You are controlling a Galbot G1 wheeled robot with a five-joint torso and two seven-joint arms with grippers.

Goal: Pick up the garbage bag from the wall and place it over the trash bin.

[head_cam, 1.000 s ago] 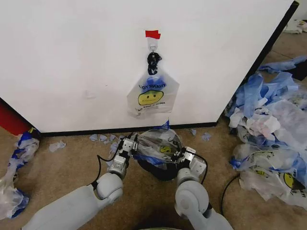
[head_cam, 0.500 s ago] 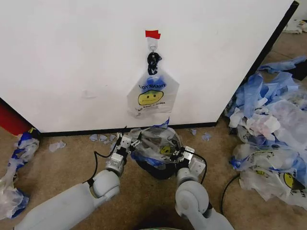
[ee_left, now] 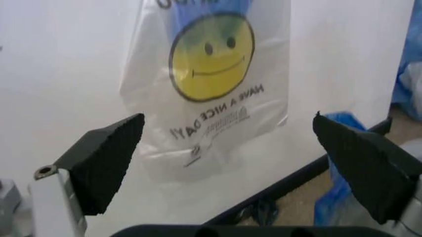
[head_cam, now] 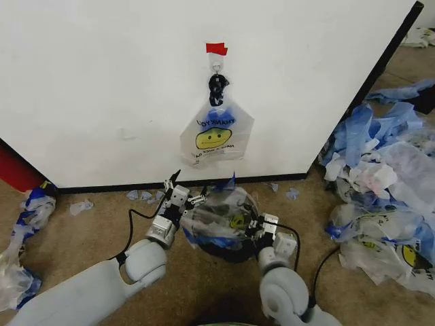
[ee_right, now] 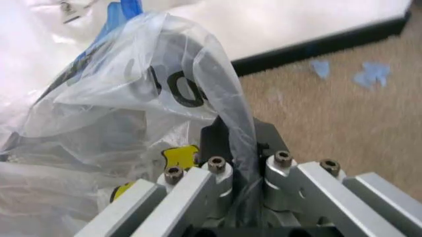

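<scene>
Right gripper (ee_right: 240,197) pinches my garbage bag (head_cam: 221,217) over the trash bin (head_cam: 228,248); left gripper (ee_left: 228,153) wide open, near the wall (head_cam: 102,81).

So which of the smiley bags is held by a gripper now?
The garbage bag draped over the trash bin: the right gripper is shut on its plastic. The other bag hangs untouched on the wall hook.

"THANK YOU" and "HAVE A NICE DAY!" on the hanging garbage bag (head_cam: 216,138) (around its smiley face).
</scene>
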